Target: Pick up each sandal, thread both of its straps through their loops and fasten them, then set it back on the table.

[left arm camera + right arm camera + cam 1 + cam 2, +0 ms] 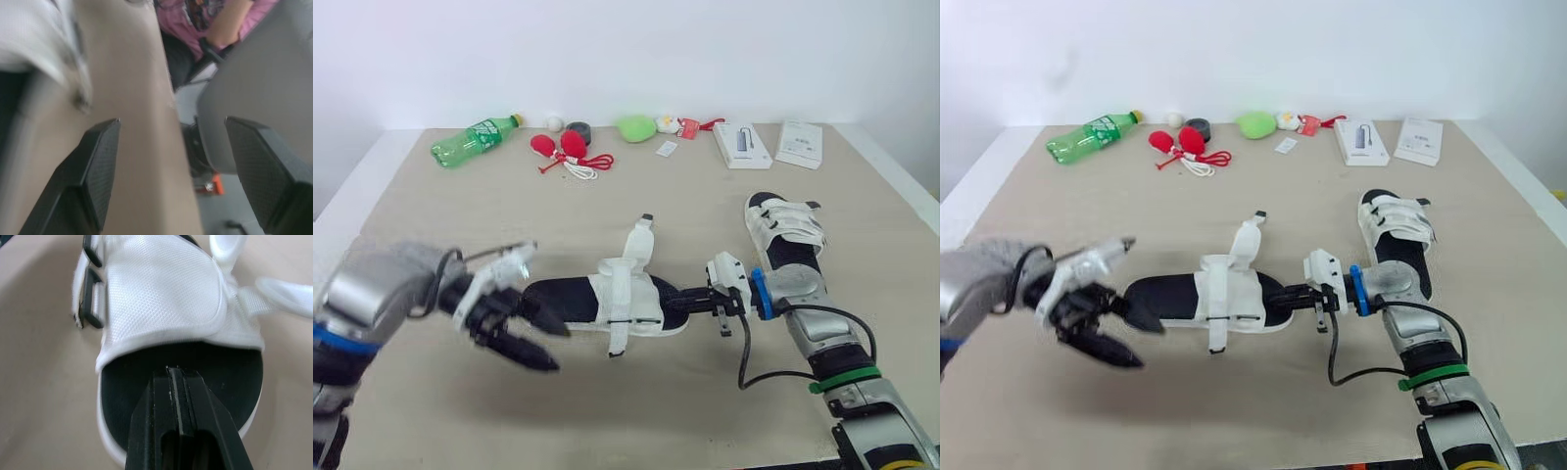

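The near sandal lies flat on its sole in the middle of the table, lengthwise across the robot's front, w/ both straps undone. One strap sticks up and away, and the other strap end trails over the near side. From the right wrist view one of the black loops on the side of the white upper has a strap threaded through it.

The right gripper has its two black fingers pressed flat together w/ nothing between them. The tip is down on the dark footbed at the sandal's right end, just short of the upper. To me that reads as a pin, not a grasp — prob. keeping the shoe from skating while the other arm comes in.

The left gripper is at the sandal's left end, fingers spread wide and empty, tips nearly level, well above the table and still moving. It isn't touching. My guess is it's lined up to take that end so the shoe can be lifted.

The second sandal sits off to the right beyond the right forearm, straps lying flat across it — looks fastened, so approx. half done. The green bottle and boxes along the far edge are well apart, no bother. The risk I'd flag is the upright strap flopping out of reach once the shoe tilts.
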`<move>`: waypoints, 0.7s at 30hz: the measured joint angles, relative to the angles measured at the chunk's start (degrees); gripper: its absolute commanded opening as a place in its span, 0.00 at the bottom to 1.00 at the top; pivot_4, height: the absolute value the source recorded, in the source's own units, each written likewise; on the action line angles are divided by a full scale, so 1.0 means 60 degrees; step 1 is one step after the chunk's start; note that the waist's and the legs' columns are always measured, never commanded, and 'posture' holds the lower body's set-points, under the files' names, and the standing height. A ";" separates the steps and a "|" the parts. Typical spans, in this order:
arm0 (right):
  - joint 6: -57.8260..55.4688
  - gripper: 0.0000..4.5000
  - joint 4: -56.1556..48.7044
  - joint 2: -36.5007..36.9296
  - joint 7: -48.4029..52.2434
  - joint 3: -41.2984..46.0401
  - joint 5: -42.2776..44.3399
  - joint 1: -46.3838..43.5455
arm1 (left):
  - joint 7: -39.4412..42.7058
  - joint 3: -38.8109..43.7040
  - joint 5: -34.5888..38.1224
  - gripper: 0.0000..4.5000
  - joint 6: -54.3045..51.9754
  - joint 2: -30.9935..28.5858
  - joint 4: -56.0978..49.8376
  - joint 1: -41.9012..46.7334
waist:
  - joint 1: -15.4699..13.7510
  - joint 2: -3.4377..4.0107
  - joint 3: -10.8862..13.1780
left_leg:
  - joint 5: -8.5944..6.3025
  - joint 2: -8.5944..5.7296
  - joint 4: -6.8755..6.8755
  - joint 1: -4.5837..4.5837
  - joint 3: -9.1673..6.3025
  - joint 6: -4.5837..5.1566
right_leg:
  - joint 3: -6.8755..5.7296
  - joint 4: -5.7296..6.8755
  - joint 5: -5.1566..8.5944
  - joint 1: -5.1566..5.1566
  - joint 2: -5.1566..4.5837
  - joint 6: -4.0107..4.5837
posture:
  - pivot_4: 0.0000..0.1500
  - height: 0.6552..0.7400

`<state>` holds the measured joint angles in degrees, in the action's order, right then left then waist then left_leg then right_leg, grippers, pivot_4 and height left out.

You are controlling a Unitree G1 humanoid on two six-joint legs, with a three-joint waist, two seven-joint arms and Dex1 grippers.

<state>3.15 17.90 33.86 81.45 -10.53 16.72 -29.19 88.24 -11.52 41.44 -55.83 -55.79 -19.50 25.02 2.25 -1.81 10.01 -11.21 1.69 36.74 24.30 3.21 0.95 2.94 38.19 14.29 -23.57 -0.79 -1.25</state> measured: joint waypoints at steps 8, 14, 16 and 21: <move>0.0089 0.00 0.0007 -0.0087 0.0008 0.0004 0.0080 0.0003 | -0.2218 -0.0007 -0.1275 0.77 0.1968 0.1344 -0.0691 -0.1402 | -0.0150 0.0003 0.0004 | 0.0023 -0.0004 0.0006 -0.0011 -0.0015 -0.0037 | -0.0028 -0.0004 0.0005 0.0018 -0.0029 0.0004 | 1.00 1.00; 0.0160 0.00 0.0005 -0.0087 0.0007 0.0004 0.0082 0.0060 | -0.3383 -0.0110 -0.2162 0.77 0.3046 0.2115 -0.0493 -0.1576 | -0.0151 0.0004 0.0003 | 0.0028 -0.0003 0.0005 -0.0015 -0.0016 -0.0040 | -0.0031 -0.0003 -0.0013 0.0021 -0.0024 -0.0017 | 1.00 1.00; 0.0199 0.00 0.0005 -0.0082 0.0006 0.0004 0.0081 0.0073 | -0.3596 -0.0163 -0.2292 0.77 0.3192 0.2280 -0.0309 -0.1572 | -0.0149 0.0004 0.0003 | 0.0028 -0.0003 0.0003 -0.0015 -0.0015 -0.0040 | -0.0038 -0.0003 -0.0014 0.0020 -0.0019 -0.0018 | 1.00 1.00; 0.0271 0.00 0.0006 -0.0081 0.0004 0.0003 0.0069 0.0099 | -0.3781 -0.0212 -0.2289 0.77 0.3200 0.2523 -0.0210 -0.1505 | -0.0149 0.0004 0.0003 | 0.0028 -0.0003 0.0001 -0.0014 -0.0017 -0.0040 | -0.0044 -0.0003 -0.0013 0.0020 -0.0012 -0.0018 | 1.00 1.00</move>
<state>4.78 17.94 33.37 81.47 -10.51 17.14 -28.60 65.56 -12.79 27.71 -36.63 -40.65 -20.75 15.99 1.35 -1.79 10.03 -11.04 1.68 36.74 24.22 3.11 0.71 2.68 38.17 14.21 -23.45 -0.86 -1.35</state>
